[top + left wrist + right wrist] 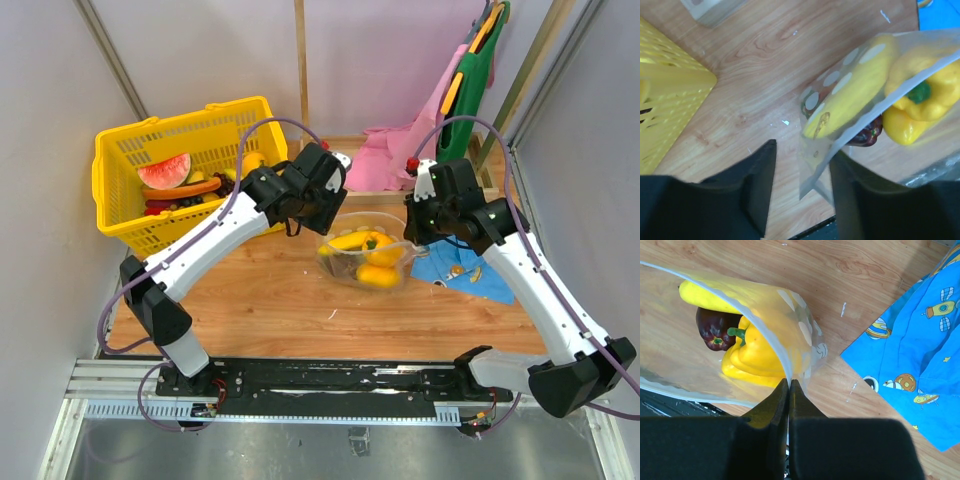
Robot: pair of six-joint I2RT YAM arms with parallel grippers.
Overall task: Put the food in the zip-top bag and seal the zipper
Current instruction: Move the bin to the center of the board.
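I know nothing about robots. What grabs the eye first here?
A clear dotted zip-top bag mid-table, holding a yellow pepper, a banana and a dark purple pepper, with the right gripper pinching its edge. Then the yellow basket at far left with a watermelon slice, and the blue cartoon cloth on the right.

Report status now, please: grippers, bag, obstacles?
Left gripper open, zip-top bag corner between fingers. Right gripper shut on bag edge. Banana, yellow pepper, purple piece inside; zipper unsealed. Blue cloth nearby, not blocking.
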